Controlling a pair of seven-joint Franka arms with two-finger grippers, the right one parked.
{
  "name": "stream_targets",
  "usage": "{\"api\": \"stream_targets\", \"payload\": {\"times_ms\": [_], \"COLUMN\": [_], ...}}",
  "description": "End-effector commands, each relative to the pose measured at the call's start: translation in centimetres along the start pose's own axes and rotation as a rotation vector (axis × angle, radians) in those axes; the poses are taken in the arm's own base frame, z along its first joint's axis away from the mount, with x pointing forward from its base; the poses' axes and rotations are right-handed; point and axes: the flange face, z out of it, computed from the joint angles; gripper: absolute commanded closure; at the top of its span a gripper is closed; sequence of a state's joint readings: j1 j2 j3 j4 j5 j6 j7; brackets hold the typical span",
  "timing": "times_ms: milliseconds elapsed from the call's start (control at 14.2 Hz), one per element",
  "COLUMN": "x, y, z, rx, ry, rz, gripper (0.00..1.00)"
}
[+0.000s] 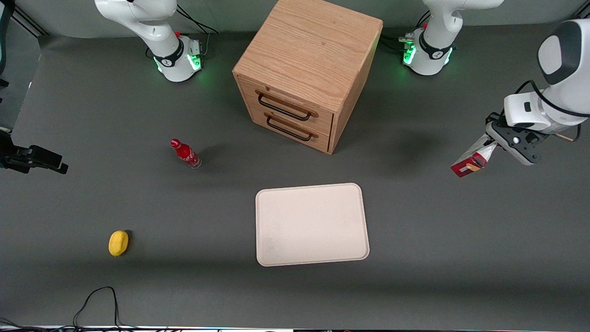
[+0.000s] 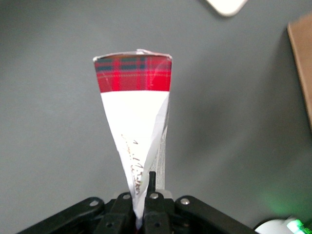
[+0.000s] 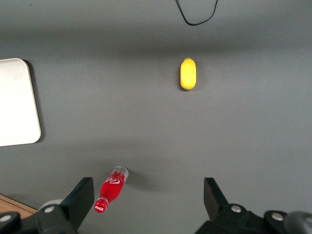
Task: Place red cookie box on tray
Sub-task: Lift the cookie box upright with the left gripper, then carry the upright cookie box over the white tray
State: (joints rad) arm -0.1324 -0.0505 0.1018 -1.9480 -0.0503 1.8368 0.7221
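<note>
Table (image 1: 438,258): flat, matte dark-grey surface under everything.
Cabinet (image 1: 309,50): oak-grain wooden block with 2 drawers, each with a thin black bar handle; it stands farther from the front camera than the tray.
Tray (image 1: 311,224): cream-white rectangle with rounded corners and a low raised rim, lying flat with nothing on it; the left wrist view catches only 1 rounded corner (image 2: 225,6).
Red cookie box (image 1: 470,162): long thin carton held off the table toward the working arm's end, well apart from the tray, tilted with its red end lowest. The left wrist view alone shows the red tartan band (image 2: 133,73) on that end, the white face with script lettering, and a crease down the card.
Gripper (image 1: 495,144): clamped tight on the upper end of the red cookie box; in the left wrist view the black fingers (image 2: 152,197) pinch the thin card between them.
Bottle (image 1: 185,154): small glossy red plastic with a red cap, toward the parked arm's end.
Yellow object (image 1: 118,242): smooth rounded oval, nearer the front camera than the bottle; the right wrist view shows it longer (image 3: 187,73).
</note>
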Motion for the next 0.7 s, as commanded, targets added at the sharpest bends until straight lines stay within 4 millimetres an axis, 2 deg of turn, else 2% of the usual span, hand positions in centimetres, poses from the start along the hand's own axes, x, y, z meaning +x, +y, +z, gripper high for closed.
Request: {"api": "stream_targets", "payload": {"times_ms": [0, 140, 281, 421, 632], "x": [6.8, 11.0, 15.5, 20.2, 26.0], "y": [2.3, 4.8, 6.9, 8.9, 11.1], "z": [-3.2, -4.3, -4.3, -2.4, 1.6], "rx": [-0.007, -0.017, -0.02, -0.024, -0.022], "ry": [0.001, -0.002, -0.003, -0.009, -0.004], "rz": [-0.169, -0.288, -0.387, -0.47, -0.565], "gripper": [1.0, 1.0, 1.0, 1.0, 1.0]}}
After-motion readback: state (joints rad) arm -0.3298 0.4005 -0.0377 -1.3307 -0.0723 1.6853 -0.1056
